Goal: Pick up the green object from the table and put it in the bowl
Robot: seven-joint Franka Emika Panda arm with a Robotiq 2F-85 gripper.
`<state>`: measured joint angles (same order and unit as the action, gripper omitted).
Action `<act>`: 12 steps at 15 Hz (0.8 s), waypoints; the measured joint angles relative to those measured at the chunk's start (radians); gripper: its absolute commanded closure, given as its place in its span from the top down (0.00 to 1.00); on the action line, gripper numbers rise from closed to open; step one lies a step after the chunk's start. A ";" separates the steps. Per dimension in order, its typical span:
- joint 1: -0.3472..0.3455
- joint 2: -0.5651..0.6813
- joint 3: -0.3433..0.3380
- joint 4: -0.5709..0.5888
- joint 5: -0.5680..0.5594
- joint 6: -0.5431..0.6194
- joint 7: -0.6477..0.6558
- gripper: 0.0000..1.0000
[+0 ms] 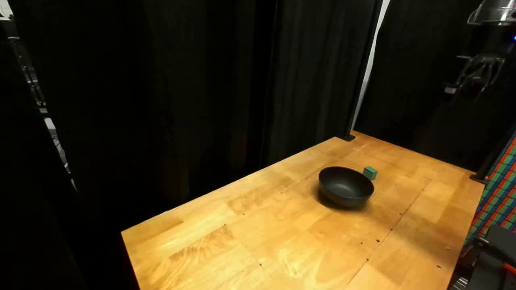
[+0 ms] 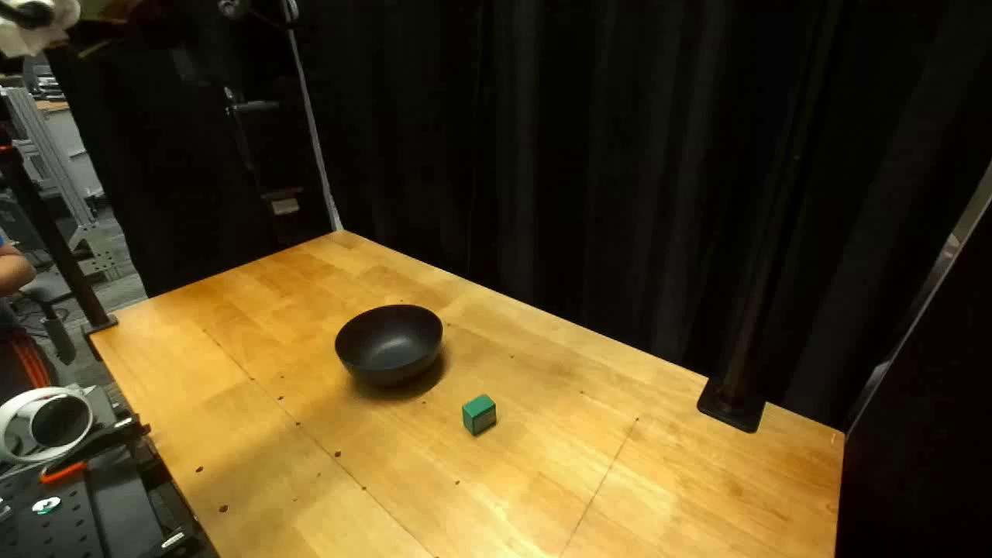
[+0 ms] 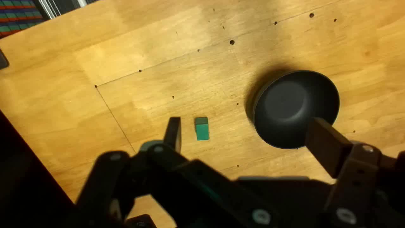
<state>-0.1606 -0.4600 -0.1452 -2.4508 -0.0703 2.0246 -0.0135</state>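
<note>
The green object, a small teal-green block (image 3: pixel 202 129), stands on the wooden table (image 3: pixel 152 38). It shows in both exterior views, beside the bowl (image 1: pixel 370 173) (image 2: pixel 480 415). The round black bowl is empty in both exterior views (image 1: pixel 346 187) (image 2: pixel 391 345) and lies to the block's right in the wrist view (image 3: pixel 289 104). My gripper (image 3: pixel 248 133) is open with nothing between its fingers, well above the table. In the wrist view the block appears just right of the left finger, and the right finger overlaps the bowl's rim. The gripper (image 1: pixel 467 90) also hangs high at the upper right in an exterior view.
Black poles with clamp feet stand at the table's edges (image 2: pixel 732 403) (image 1: pixel 479 177). Black curtains (image 1: pixel 201 100) hang behind the table. A dark perforated platform (image 2: pixel 85 504) with a white ring-shaped part (image 2: pixel 46 426) adjoins the table's side. A person's arm (image 2: pixel 14 267) shows at the left edge.
</note>
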 measured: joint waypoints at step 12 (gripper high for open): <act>0.000 -0.003 0.000 0.014 0.000 0.001 0.000 1.00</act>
<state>-0.1606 -0.4632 -0.1452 -2.4370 -0.0703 2.0253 -0.0135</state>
